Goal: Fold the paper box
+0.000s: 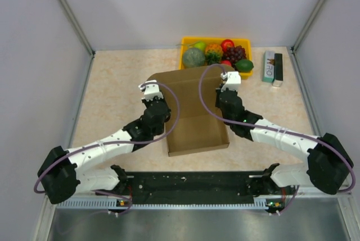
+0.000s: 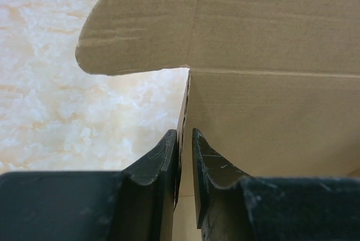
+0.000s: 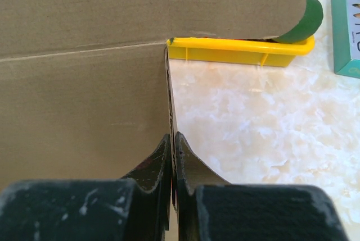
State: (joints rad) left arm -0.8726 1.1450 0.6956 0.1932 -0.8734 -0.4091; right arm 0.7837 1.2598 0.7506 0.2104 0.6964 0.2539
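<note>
The paper box (image 1: 197,117) is brown cardboard in the middle of the table, with its side walls raised and its rear flap standing up toward the back. My left gripper (image 1: 160,106) straddles the box's left wall (image 2: 185,106). Its jaws stand narrowly open; the wall lies against the left finger (image 2: 163,157), and a slim gap shows at the other finger. My right gripper (image 1: 224,96) is shut on the right wall (image 3: 169,83), its fingertips (image 3: 172,137) pinching the wall's edge. The rounded flap (image 2: 140,33) rises above both walls.
A yellow tray (image 1: 185,41) of fruit sits right behind the box, its rim (image 3: 236,47) close to the right wall. A small green-white carton (image 1: 272,67) lies at the back right. Grey enclosure walls stand on three sides.
</note>
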